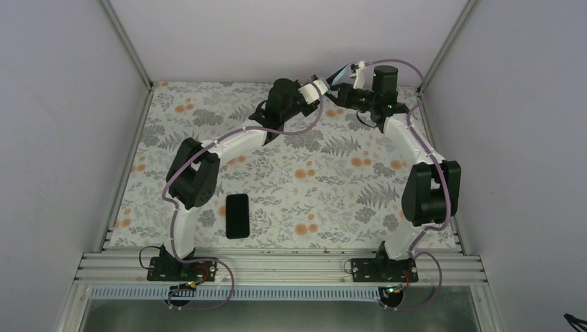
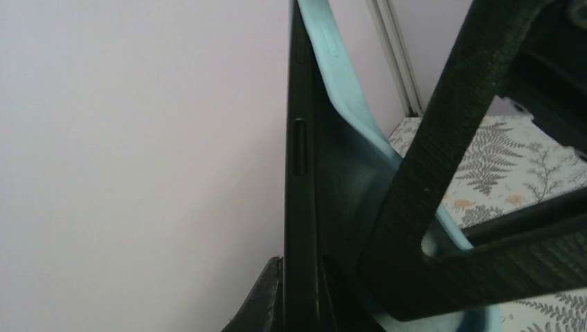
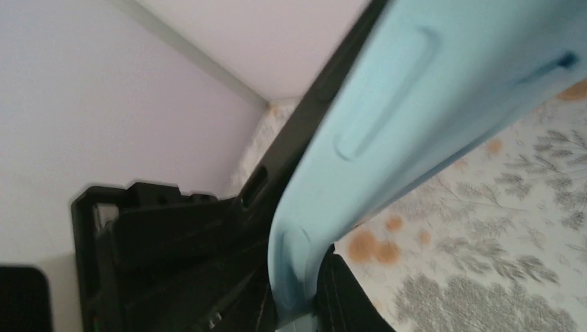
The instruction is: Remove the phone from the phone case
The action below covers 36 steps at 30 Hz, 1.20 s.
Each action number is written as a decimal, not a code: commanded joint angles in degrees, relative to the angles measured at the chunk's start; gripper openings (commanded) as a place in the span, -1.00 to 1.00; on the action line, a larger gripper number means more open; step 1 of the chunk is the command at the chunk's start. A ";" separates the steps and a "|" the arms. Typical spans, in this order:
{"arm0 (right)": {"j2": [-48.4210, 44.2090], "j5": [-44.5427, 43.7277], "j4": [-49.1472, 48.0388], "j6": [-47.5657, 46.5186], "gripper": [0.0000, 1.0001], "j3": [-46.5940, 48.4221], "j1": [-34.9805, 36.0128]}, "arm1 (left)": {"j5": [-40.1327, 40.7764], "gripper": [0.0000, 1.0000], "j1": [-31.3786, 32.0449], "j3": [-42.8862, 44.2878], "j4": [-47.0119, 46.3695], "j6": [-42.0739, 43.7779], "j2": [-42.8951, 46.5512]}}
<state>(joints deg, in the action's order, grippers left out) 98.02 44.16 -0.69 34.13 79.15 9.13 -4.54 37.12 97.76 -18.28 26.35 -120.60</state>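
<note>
Both grippers meet in the air at the far back of the table. The black phone (image 2: 301, 173) stands edge-on in the left wrist view, its side buttons showing. The light blue phone case (image 2: 346, 97) bends away from the phone along its lower part. My left gripper (image 2: 301, 280) is shut on the phone's lower edge. My right gripper (image 3: 297, 290) is shut on the case (image 3: 401, 117), with the phone's black edge (image 3: 304, 117) beside it. In the top view the case (image 1: 340, 73) shows between the left gripper (image 1: 322, 88) and the right gripper (image 1: 354, 75).
A second all-black phone (image 1: 237, 215) lies flat on the floral table cloth (image 1: 311, 180) near the front, by the left arm's base. White walls and metal corner posts (image 1: 443, 48) close in the back and sides, near both grippers.
</note>
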 commanded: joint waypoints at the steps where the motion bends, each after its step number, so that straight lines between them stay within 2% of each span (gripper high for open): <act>1: 3.33 34.30 48.93 -45.71 -0.95 20.88 5.71 | 7.29 -0.95 -5.02 -4.61 2.20 0.78 -1.40; 2: 8.38 26.86 62.86 -56.41 -0.94 28.60 6.85 | 7.23 -0.95 -5.35 -5.31 1.95 1.09 -0.55; 3: 12.24 24.29 68.91 -59.93 -0.93 33.11 7.02 | 7.31 -0.95 -5.60 -5.89 1.84 1.46 0.34; 4: 13.98 24.13 69.71 -59.96 -0.93 33.61 6.27 | 7.49 -0.95 -5.84 -6.23 1.73 2.02 1.07; 8: 9.70 16.26 55.10 -51.36 -0.93 25.46 4.87 | 8.35 -0.95 -6.54 -8.46 0.50 4.08 4.02; 12: 9.75 12.35 54.32 -50.08 -0.93 24.91 3.17 | 8.22 -0.95 -8.24 -10.02 0.58 4.68 6.08; 16: 7.95 8.55 49.29 -46.60 -0.93 21.70 1.18 | 8.29 -0.95 -9.51 -11.81 -0.02 5.98 7.99; 24: 8.46 -3.39 47.60 -46.65 -0.93 21.18 -2.63 | 8.12 -0.95 -12.19 -14.55 -0.77 7.94 11.19; 36: 4.78 -31.32 36.09 -47.71 -0.93 16.64 -4.25 | 6.99 -0.95 -17.45 -17.60 -0.78 9.68 17.30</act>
<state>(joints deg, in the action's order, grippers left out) 106.21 39.38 35.09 -8.67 97.17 12.58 -11.07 32.36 81.73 -18.44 33.43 -109.69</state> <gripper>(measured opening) 0.098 0.087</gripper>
